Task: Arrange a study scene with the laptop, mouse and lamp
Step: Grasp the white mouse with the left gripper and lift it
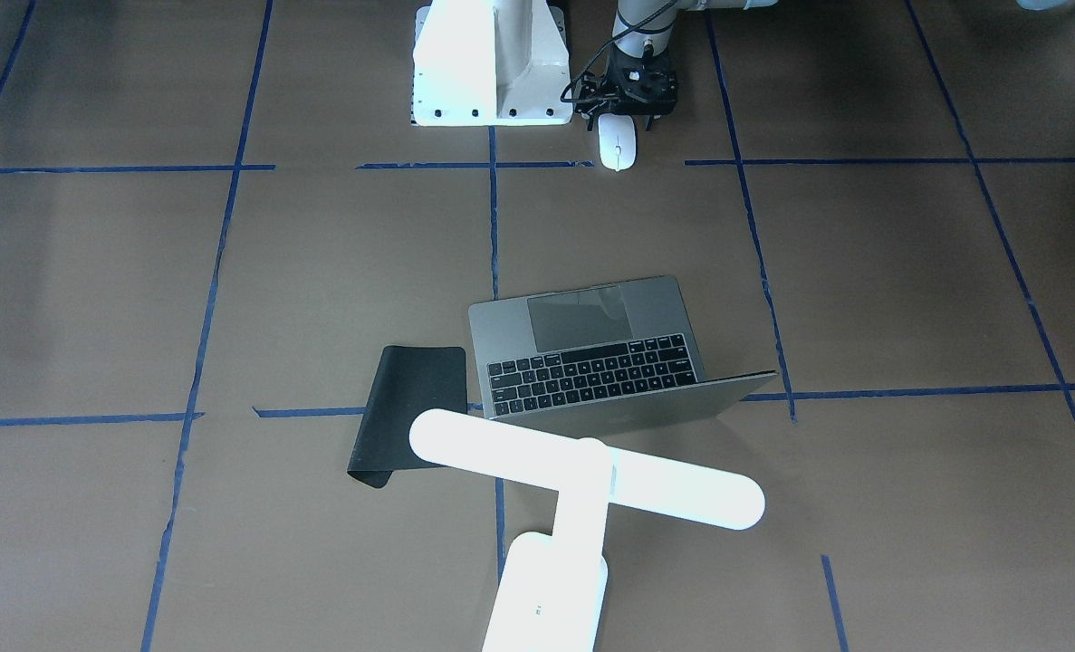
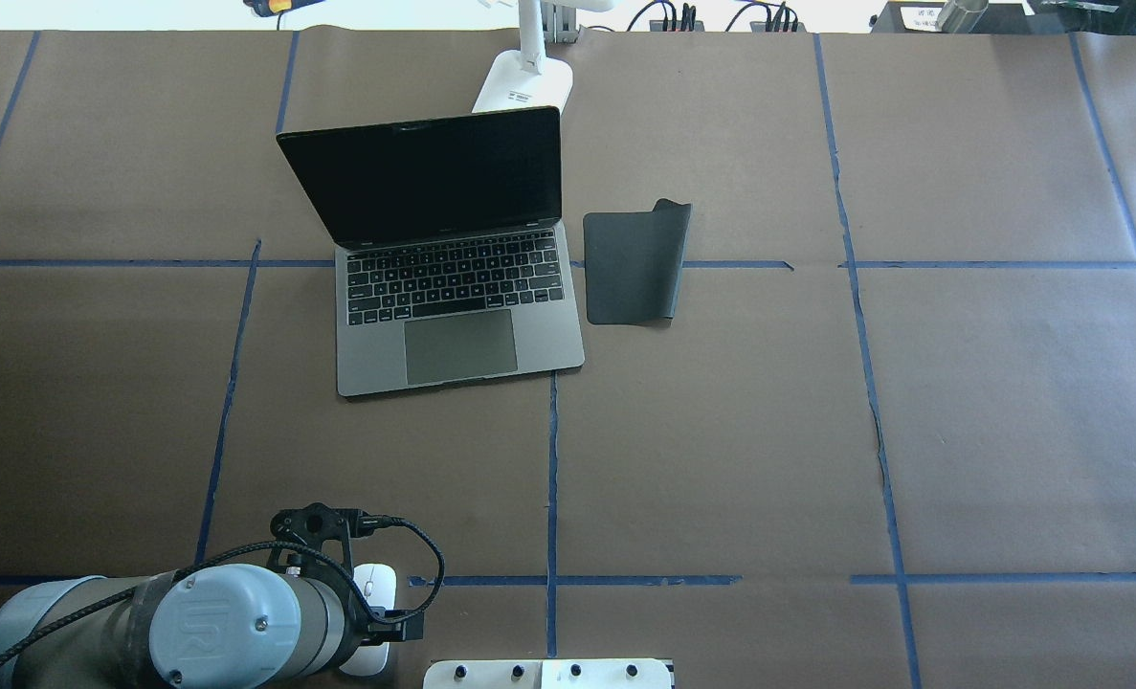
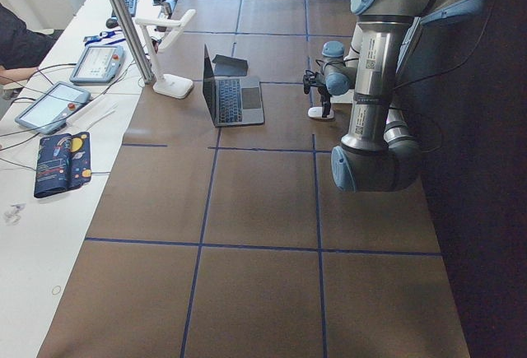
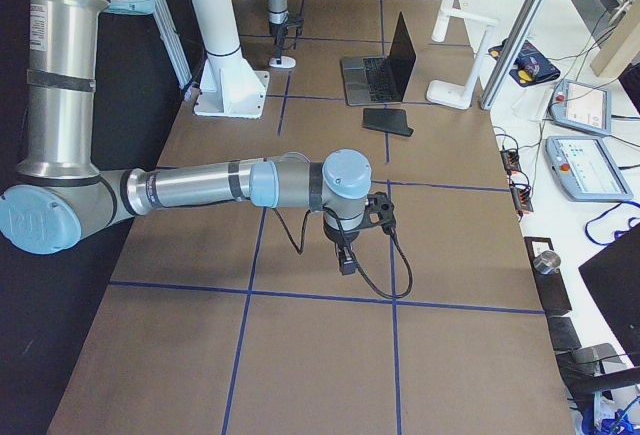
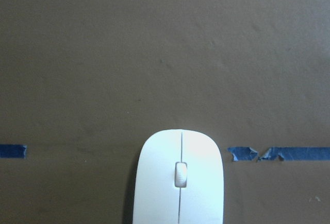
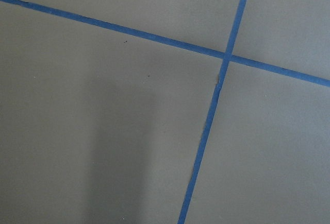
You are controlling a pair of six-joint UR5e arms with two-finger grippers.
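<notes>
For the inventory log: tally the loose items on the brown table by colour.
White: 2 (mouse, lamp)
Grey: 1 (laptop)
Black: 1 (mat)
Total: 4

Table (image 2: 768, 431): laptop (image 2: 453, 287) (open), mouse (image 1: 618, 143), lamp (image 1: 582, 471), black mat (image 2: 633, 263).

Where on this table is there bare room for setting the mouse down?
Bare paper lies right of the mat, and between the laptop and the mouse. Crowded: behind the laptop by the lamp, and around the pedestal.
</notes>
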